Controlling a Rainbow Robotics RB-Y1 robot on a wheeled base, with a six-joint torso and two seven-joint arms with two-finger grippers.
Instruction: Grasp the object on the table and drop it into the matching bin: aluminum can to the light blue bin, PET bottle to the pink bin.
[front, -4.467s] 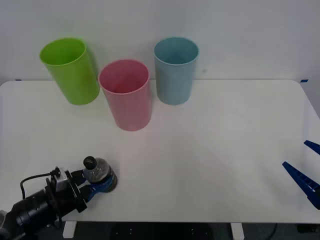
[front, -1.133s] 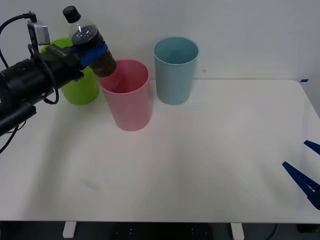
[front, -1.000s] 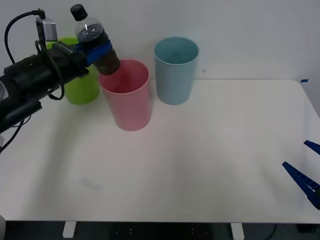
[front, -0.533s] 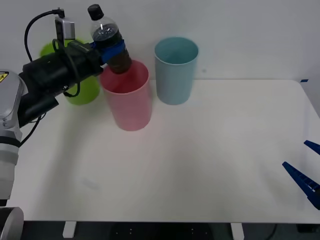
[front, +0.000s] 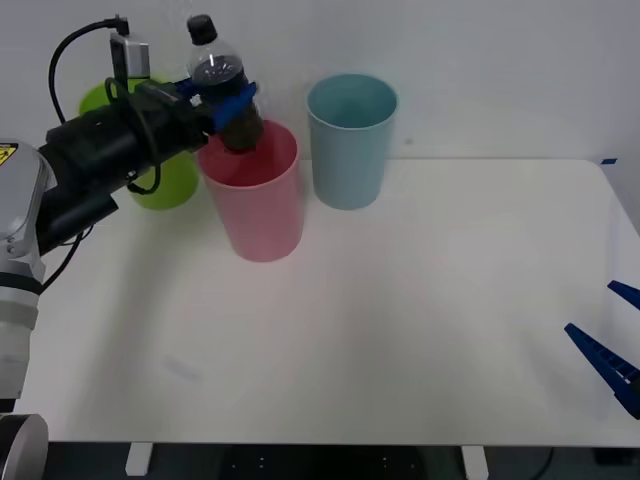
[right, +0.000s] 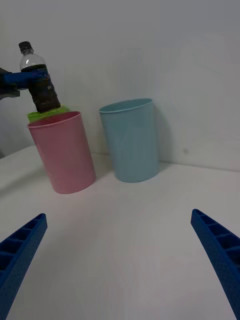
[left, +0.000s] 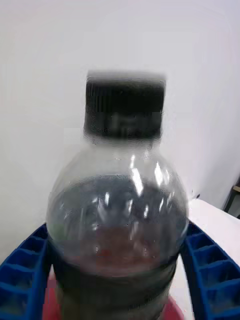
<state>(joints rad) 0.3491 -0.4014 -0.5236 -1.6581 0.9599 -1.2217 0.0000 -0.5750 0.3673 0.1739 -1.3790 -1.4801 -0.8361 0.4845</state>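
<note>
The PET bottle (front: 216, 66), clear with a black cap and dark lower body, hangs nearly upright just above the near-left rim of the pink bin (front: 256, 205). My left gripper (front: 222, 95) reaches in from the left and is opening around the bottle's middle. In the left wrist view the bottle (left: 117, 200) sits between the blue fingers (left: 27, 272). The right wrist view has the bottle (right: 35, 65) above the pink bin (right: 65, 155). The light blue bin (front: 350, 150) stands to the pink one's right. My right gripper (front: 612, 330) rests open at the table's front right.
A lime green bin (front: 160, 175) stands behind my left arm, left of the pink bin. The white table (front: 400, 300) spreads wide between the bins and the right gripper (right: 120, 265). A wall rises close behind the bins.
The left arm lifted the bottle from the table's front left and carried it over the pink bin. In the last half second it shifted slightly right and the bottle stands more upright.
</note>
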